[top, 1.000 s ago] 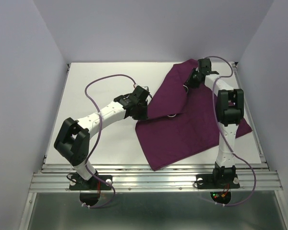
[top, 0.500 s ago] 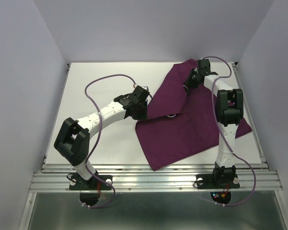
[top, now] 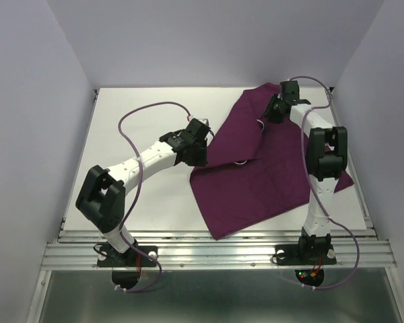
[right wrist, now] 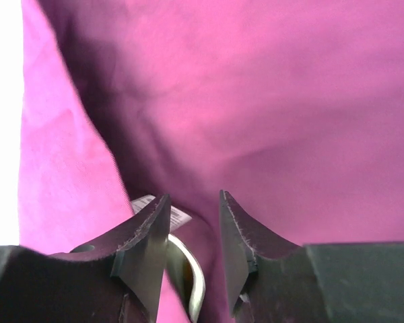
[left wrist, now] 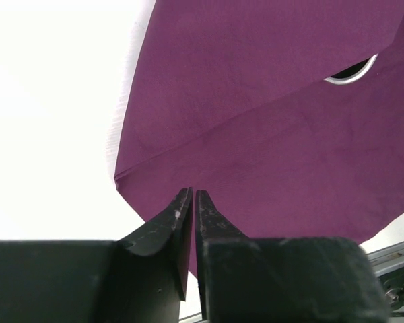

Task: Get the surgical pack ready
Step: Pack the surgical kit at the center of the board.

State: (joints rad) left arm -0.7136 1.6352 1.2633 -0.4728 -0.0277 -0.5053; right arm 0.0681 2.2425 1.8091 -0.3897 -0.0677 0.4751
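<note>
My left jaws are almost closed, only a slit between them, at the folded edge of the dark-purple cloth (top: 256, 175); whether they pinch it I cannot tell. The cloth lies soft and matte on the white worktop (top: 141, 114), folded over, I think to cover the instruments. A shiny steel ring (right wrist: 188, 269) peeks out. My right jaws stand apart over the far fold, grasping nothing.

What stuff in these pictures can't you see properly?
Whatever lies under the purple cloth: top view, the folded cloth hides all but a silver rim.
The shiny curved thing by the right end effector: right wrist view, blurred, half behind a finger.
Whether the left end effector pinches the cloth: left wrist view, its fingers cover that spot.
</note>
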